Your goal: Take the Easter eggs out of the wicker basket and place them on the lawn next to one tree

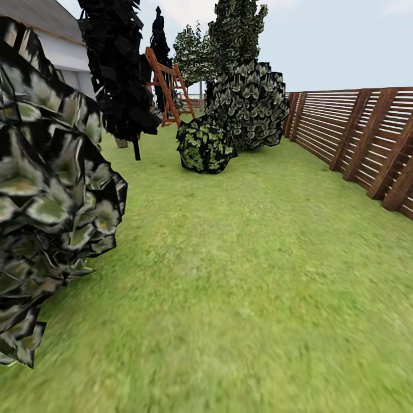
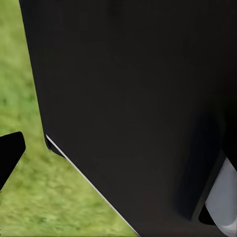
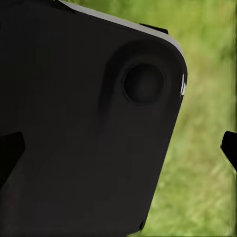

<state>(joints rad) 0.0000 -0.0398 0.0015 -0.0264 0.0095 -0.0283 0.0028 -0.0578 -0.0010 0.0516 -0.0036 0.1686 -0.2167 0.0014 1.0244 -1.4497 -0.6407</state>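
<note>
Presently on open lawn; no basket or eggs sighted. Claw states: cannot tell, dark bodywork blocks both wrist cameras. Risk: brushing the bush close at my left.

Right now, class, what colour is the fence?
Reddish-brown slats, best in the head view.

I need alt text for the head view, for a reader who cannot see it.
A green lawn stretches ahead, with a brown slatted wooden fence along the right. A dark leafy bush stands close at left; more bushes and a red ladder lie farther back.
</note>
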